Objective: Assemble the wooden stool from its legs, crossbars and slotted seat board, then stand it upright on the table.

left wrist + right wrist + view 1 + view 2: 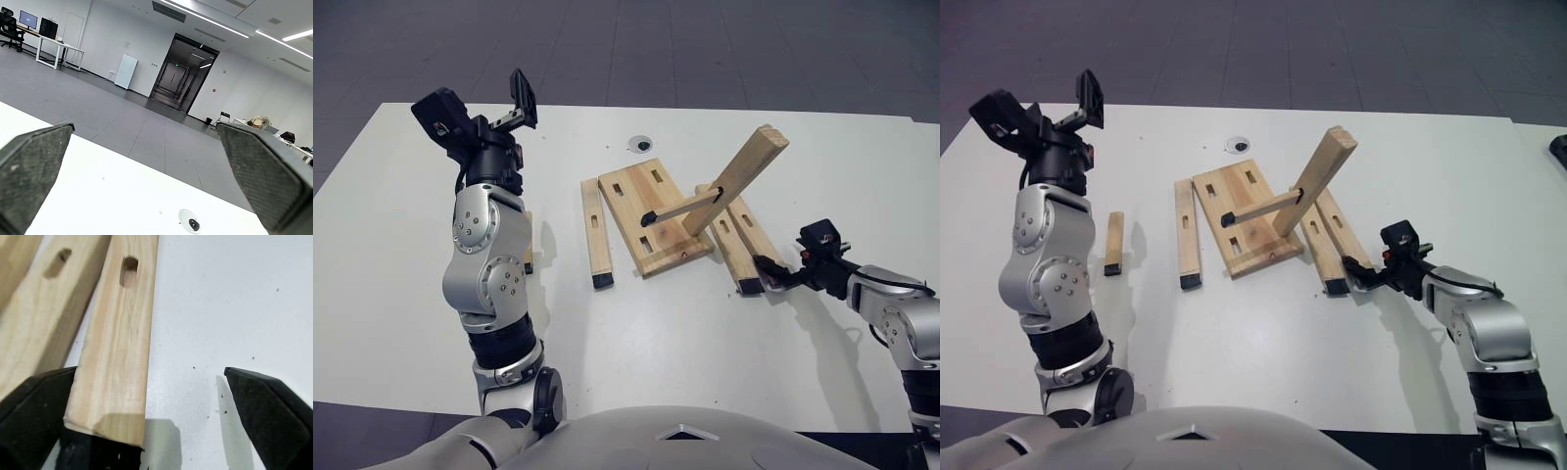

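Observation:
The slotted seat board [656, 217] lies flat mid-table. One leg [741, 174] stands tilted in it, with a thin crossbar [683, 208] sticking out of its side. A loose leg [596, 233] lies left of the board, and two more legs [736, 240] lie side by side to its right. A short crossbar [1113, 242] lies near my left arm. My right gripper [773, 274] is open at table level at the near end of the outer right leg [117, 347], whose end rests against one finger [29, 416]. My left gripper [522, 98] is open, raised high over the table's far left, holding nothing.
A round cable grommet [641, 145] sits in the white table [401, 274] beyond the board. Bare tabletop lies in front of the parts and to the far right. Grey floor lies beyond the far edge.

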`<state>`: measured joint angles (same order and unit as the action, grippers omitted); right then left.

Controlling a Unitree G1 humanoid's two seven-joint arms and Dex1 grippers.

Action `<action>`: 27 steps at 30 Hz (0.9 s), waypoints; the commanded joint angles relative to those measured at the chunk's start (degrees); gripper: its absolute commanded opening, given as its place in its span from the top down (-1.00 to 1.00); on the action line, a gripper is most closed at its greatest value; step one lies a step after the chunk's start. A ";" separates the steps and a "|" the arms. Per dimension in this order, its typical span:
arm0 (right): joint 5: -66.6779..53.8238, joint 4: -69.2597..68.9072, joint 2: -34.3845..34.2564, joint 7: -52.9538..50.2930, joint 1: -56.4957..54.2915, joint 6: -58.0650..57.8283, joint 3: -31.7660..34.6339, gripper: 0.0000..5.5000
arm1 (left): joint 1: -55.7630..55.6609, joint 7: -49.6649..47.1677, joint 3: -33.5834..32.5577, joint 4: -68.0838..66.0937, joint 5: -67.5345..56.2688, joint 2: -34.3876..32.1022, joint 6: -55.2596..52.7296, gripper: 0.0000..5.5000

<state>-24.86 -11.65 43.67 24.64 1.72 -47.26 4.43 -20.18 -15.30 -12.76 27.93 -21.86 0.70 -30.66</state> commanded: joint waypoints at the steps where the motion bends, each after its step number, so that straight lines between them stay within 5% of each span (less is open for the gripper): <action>1: 3.94 -0.03 1.05 1.11 -0.67 0.36 -3.07 -0.63 | -0.23 -0.49 0.26 0.11 0.85 0.06 -0.98 -0.96; 16: 5.38 0.47 1.34 6.45 -5.88 -8.02 -5.05 0.20 | -0.50 -1.27 0.20 -2.24 2.22 1.26 -0.07 -0.96; 22: 3.24 2.53 -0.32 7.58 -8.69 -9.10 -1.43 0.23 | -0.46 -0.59 0.33 -3.41 2.44 1.13 -0.70 -0.96; 27: 0.87 6.88 -2.71 6.14 -14.21 -2.37 8.73 0.23 | -0.85 0.83 -0.74 -4.68 0.19 1.14 -1.63 -0.96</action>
<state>-23.24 -6.41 41.65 32.06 -7.82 -53.94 7.53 -20.26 -15.10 -12.75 23.90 -20.14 1.71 -31.13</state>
